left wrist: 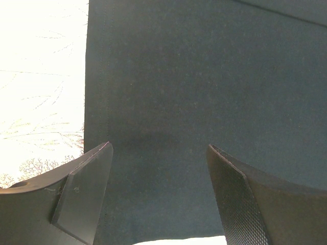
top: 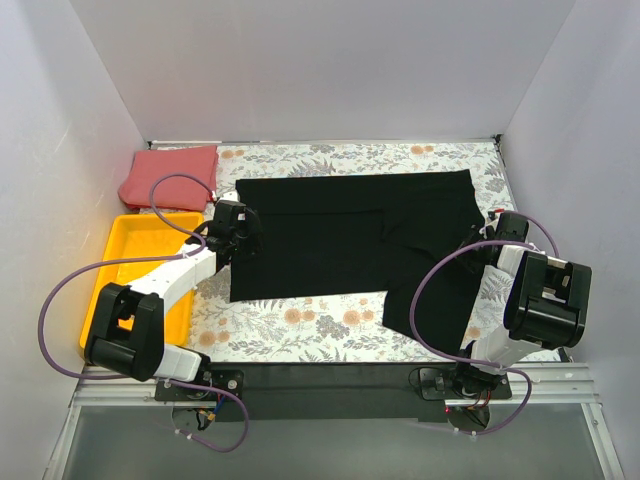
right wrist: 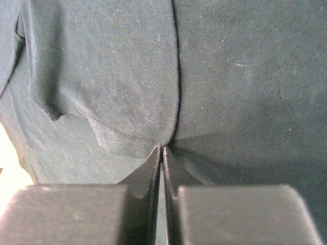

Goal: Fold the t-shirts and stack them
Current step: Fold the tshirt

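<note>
Right wrist: black shirt [right wrist: 230, 76] in claw [right wrist: 162, 149]

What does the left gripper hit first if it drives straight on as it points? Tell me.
Most likely the black t-shirt, just inside its edge beside the floral cloth: the open left gripper points straight at it. How far off is unclear.

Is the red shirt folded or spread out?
Folded: the red shirt lies as a small thick bundle beyond the yellow tray, no sleeves showing.
</note>
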Controlling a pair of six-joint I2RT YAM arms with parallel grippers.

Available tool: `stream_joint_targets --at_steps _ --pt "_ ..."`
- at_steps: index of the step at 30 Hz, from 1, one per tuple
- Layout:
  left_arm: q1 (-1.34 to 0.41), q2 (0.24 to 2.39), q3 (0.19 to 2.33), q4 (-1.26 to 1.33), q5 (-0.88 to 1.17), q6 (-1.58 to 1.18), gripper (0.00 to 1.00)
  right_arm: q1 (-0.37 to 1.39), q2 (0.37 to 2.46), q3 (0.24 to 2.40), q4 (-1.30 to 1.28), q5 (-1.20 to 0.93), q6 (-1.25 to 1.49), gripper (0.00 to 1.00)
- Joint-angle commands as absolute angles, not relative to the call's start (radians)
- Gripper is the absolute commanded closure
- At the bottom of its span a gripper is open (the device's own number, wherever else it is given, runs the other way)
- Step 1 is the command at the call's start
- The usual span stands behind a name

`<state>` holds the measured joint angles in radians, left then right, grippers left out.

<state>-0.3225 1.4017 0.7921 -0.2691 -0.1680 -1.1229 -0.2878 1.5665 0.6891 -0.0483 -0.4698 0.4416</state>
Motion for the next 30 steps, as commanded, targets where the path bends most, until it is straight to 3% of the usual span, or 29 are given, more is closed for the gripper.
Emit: stream_joint_targets --at_steps 1,22,25,30 --pt "-0.322 1.384 0.824 -0.273 -0.166 -1.118 0.27 -0.29 1.549 0.681 -0.029 -0.48 0.44 0.96" --pt "-0.324 1.385 0.824 -0.276 -0.158 -1.115 0.27 -0.295 1.496 0.793 -0.294 -0.272 0.357 0.99" --pt "-0.324 1.388 0.824 -0.278 -0.156 -1.115 0.27 -0.293 1.503 0.796 -0.311 -0.267 0.353 0.9" --pt "-0.324 1.393 0.822 -0.279 -0.156 -1.123 0.27 -0.281 1.46 0.807 -0.333 -0.256 0.348 0.66"
